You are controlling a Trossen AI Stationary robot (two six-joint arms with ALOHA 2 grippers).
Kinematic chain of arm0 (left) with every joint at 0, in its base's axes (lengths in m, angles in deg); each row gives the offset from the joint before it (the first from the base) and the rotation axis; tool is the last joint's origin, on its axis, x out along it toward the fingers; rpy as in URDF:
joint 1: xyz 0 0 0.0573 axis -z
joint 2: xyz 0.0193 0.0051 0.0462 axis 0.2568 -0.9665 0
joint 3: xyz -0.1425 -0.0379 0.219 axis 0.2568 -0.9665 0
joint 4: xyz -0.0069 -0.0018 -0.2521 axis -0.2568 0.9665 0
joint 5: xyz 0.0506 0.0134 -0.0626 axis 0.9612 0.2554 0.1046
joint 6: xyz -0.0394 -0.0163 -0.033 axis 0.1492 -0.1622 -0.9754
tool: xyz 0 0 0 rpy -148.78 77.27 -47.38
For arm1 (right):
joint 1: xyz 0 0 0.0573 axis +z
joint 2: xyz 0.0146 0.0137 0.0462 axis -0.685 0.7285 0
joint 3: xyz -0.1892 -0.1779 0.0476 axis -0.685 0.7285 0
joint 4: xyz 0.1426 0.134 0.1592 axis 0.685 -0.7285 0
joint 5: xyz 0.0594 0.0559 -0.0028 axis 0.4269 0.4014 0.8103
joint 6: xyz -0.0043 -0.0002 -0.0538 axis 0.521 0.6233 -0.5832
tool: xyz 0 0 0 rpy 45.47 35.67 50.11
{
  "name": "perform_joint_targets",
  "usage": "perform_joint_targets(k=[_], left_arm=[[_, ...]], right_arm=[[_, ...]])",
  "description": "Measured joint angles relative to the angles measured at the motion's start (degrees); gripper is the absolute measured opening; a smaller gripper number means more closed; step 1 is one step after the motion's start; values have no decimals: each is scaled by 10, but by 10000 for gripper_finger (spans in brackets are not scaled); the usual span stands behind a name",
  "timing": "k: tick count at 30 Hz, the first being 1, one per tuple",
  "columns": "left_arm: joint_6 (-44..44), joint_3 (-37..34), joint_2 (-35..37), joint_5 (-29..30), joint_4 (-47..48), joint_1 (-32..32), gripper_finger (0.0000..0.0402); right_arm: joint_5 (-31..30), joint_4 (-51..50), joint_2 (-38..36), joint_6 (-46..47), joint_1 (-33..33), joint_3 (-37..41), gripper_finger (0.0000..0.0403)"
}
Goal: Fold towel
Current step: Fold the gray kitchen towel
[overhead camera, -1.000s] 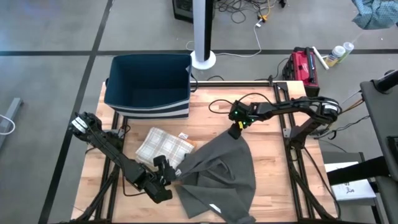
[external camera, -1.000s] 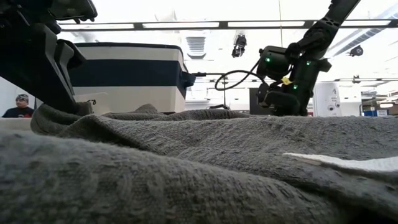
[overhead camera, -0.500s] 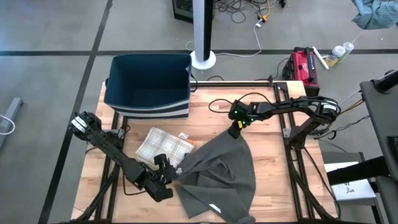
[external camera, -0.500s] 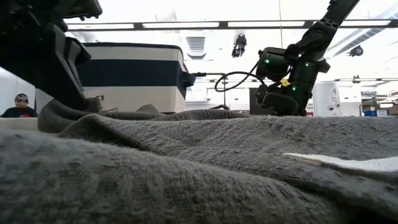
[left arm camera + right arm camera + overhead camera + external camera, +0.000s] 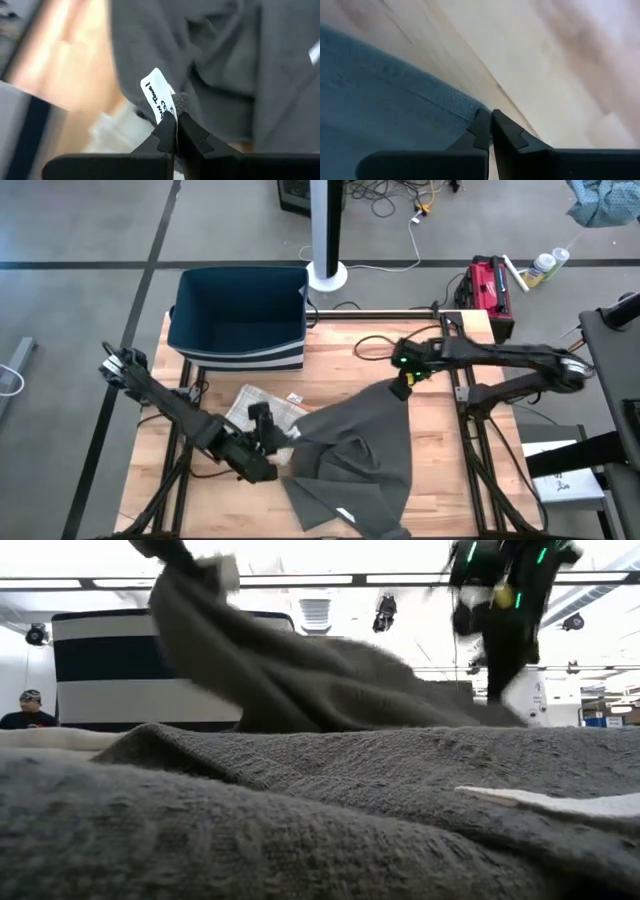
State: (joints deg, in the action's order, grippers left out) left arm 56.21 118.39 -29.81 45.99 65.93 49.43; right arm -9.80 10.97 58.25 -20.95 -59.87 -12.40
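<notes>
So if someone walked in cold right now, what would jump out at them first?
The big grey towel sprawled over the middle of the wooden table, with both grippers pinching it: the left gripper shut on its near-left corner, the right gripper shut on its far corner. Next, the dark blue bin at the table's far left, and a folded checked cloth in front of it.

Wood table (image 5: 440,480) w/ grey towel (image 5: 365,460), checked cloth (image 5: 262,404), bin (image 5: 240,315).

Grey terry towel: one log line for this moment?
grey terry towel part lifted off wooden table | left hand shut on corner by white tag | right hand shut on far corner
</notes>
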Motion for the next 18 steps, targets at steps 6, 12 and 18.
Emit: perform_joint_targets(k=[6,12,18], left_arm=[[87,84,42,84,50,-25,0],[198,168,66,155,47,-67,0],[292,246,71,161,0,-139,0]], right_arm=[[-17,-24,-170,46,89,-85,1],[-18,37,-263,51,211,-157,0],[-16,126,-267,-22,284,-194,0]])
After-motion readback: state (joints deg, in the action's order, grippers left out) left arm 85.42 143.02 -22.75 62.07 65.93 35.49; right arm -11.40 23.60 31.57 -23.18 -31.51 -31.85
